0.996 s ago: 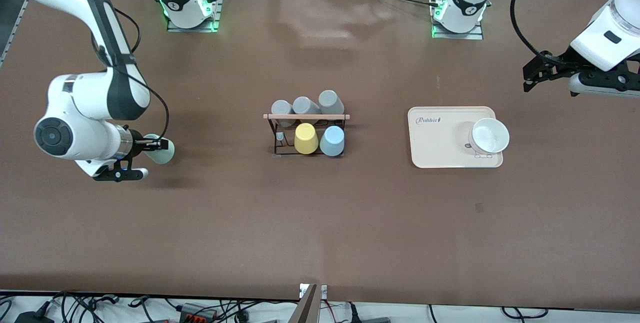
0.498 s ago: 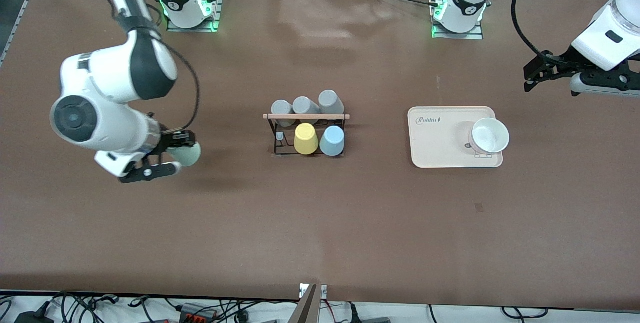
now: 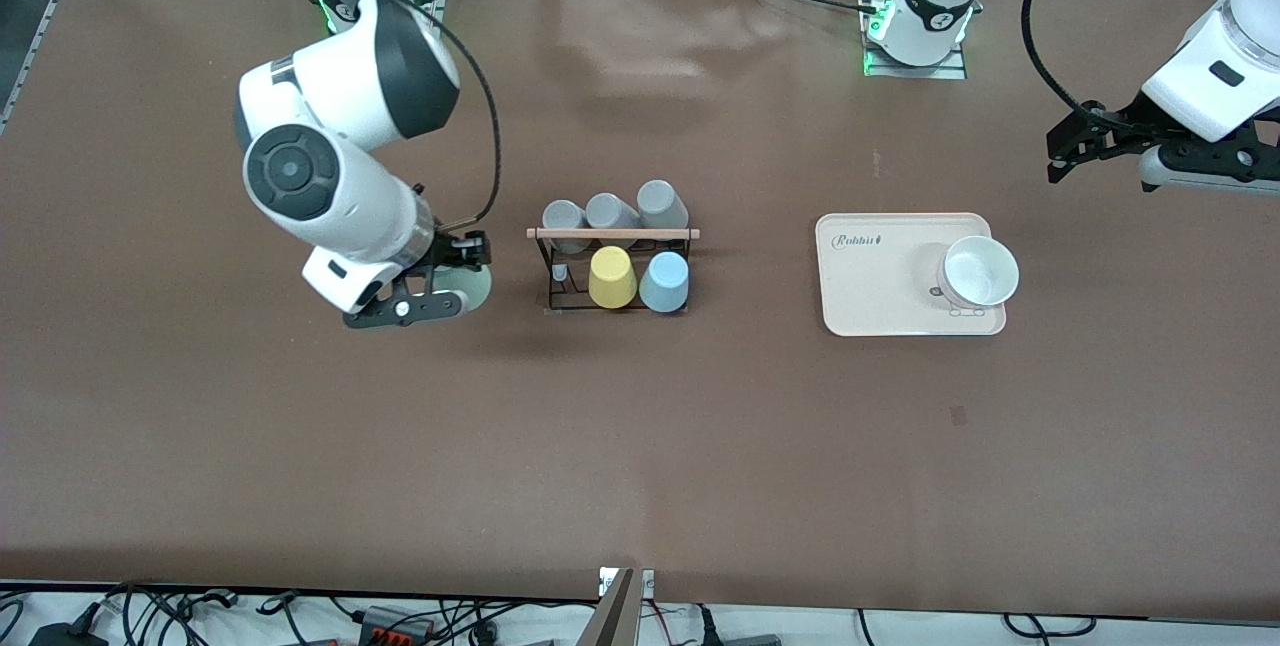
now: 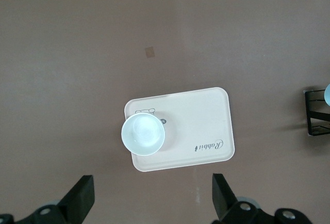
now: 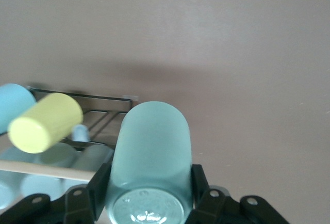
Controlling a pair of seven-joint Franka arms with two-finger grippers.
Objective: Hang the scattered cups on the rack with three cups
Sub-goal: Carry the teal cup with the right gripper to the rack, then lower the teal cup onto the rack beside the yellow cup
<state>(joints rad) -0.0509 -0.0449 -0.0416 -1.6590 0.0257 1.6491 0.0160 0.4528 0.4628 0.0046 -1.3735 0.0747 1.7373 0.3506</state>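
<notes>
One legible marking: "Rabbit" in dark script, printed on the flat beige rectangular plastic tray (image 3: 880,286). No other readable text.

Mint cup (image 3: 472,287) beside rack (image 3: 613,234); blue cup (image 3: 664,283) hung.

The rack (image 3: 612,266) stands mid-bench (image 3: 640,446), cups (image 3: 638,278) hung on it. The tray (image 3: 880,286), toward the left arm's end, carries a bowl (image 3: 980,271).
</notes>
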